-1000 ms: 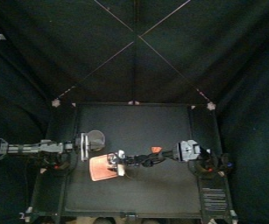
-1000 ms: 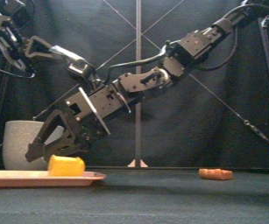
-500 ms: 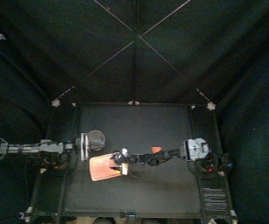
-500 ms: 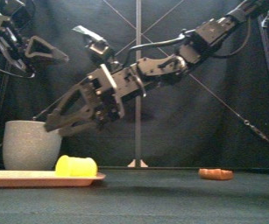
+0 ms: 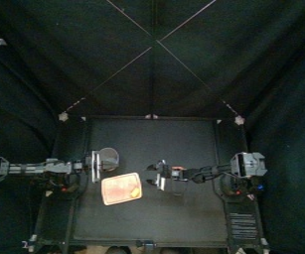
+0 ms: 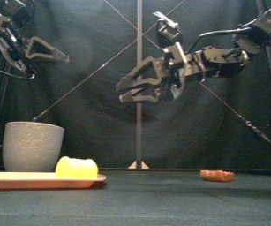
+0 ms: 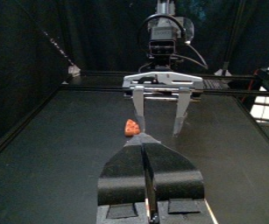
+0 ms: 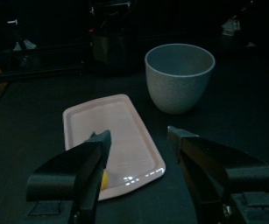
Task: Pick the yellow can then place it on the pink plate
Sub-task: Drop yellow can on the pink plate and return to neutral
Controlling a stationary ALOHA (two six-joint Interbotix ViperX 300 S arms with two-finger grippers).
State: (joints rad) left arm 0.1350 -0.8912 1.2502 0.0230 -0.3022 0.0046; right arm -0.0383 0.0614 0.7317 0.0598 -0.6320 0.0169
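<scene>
Now I see the yellow can (image 6: 76,167) lying on the pink plate (image 6: 19,181) at lower left, with the grey cup (image 6: 33,146) just behind. My right gripper (image 6: 131,94) hangs mid-frame, jaws spread, open air beneath. The left gripper (image 7: 146,153) has its jaws pressed together. An orange toy (image 6: 218,176) sits at lower right, well apart.

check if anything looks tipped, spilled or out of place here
The yellow can seems to lie on its side on the pink plate, near its right end. The grey cup stands upright, nothing is spilled, and a small orange toy lies alone further right.
</scene>
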